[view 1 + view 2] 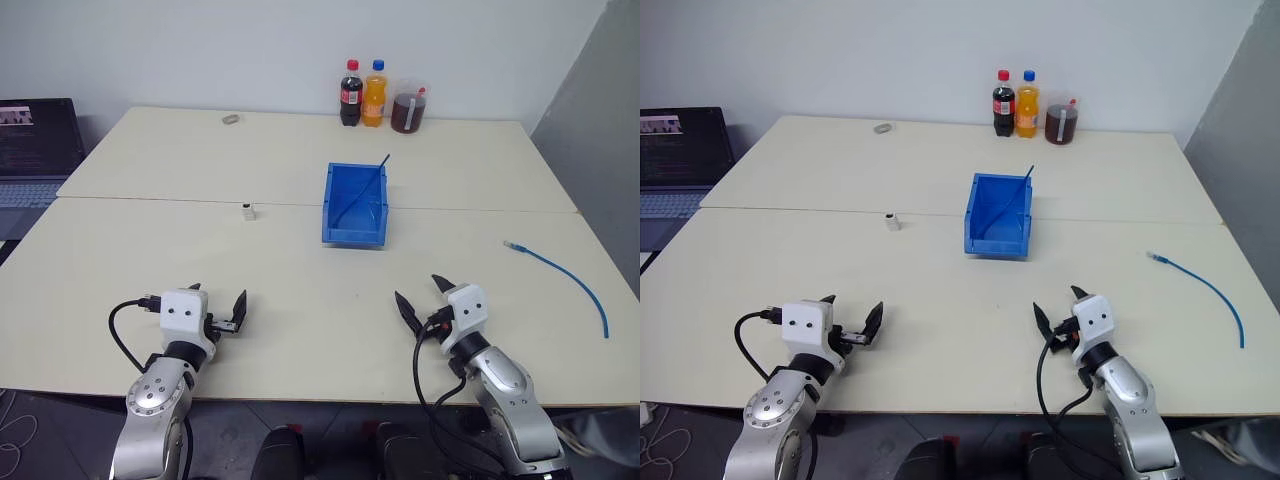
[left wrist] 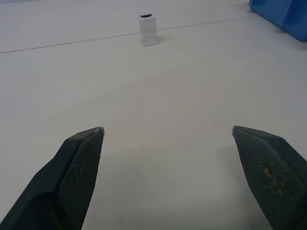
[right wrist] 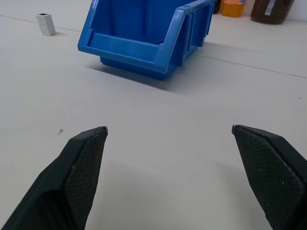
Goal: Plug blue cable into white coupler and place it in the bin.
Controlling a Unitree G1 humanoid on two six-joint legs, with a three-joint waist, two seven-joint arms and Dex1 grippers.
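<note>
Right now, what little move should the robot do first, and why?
Probably reach the right gripper out to its right toward the blue cable. Both grippers are open and hold nothing, the cable lies loose on that side, and the white coupler stands alone ahead of the left gripper.

we saw two pale tables [image 1: 300, 330] pushed together along a seam, a plain white wall [image 1: 250, 50] behind, a grey panel [image 1: 600, 90] at right, and a laptop [image 1: 35, 150] at left.
</note>
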